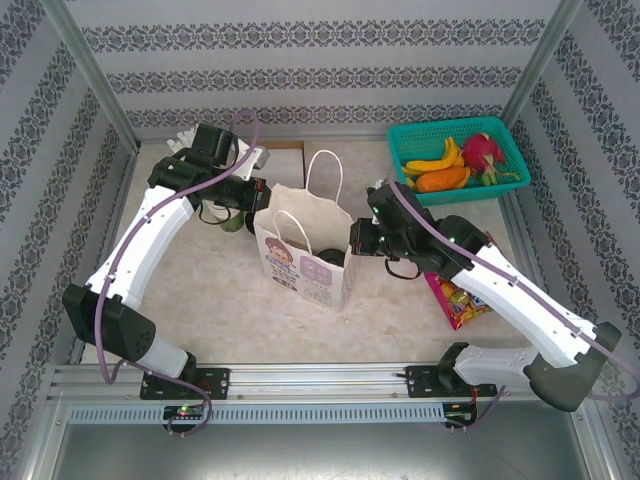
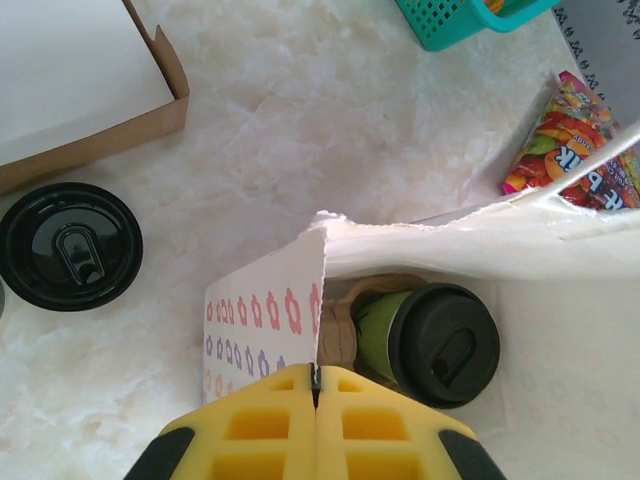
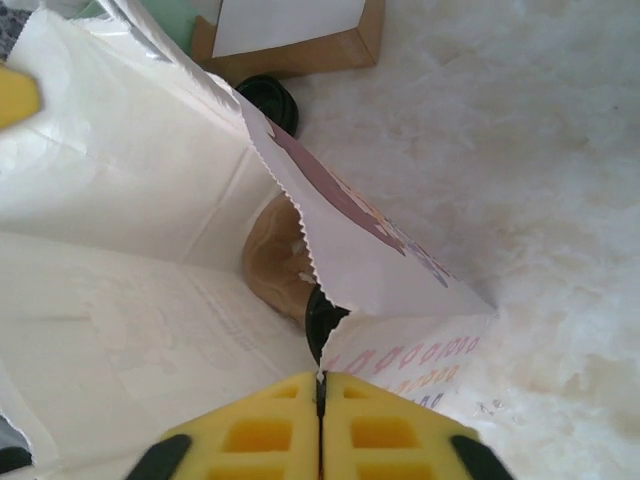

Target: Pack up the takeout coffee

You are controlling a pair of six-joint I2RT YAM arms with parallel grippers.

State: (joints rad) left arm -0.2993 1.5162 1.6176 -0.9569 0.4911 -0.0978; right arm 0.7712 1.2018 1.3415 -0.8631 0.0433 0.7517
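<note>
Our left end effector (image 2: 316, 392) and right end effector (image 3: 321, 395) are each clamped on opposite rims of the paper bag (image 1: 300, 262), spreading its mouth. The takeout coffee (image 2: 440, 345) sits inside, on the bag's floor. If we pull unevenly or let go abruptly, we judge the thin rim could tear, or the bag could tip and topple the cup.

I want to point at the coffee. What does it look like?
Find the white paper bag in the middle of the table. Look inside: a small green cup with a black lid sits at the bottom. The other black-lidded cup sits outside, by the cardboard box.
</note>
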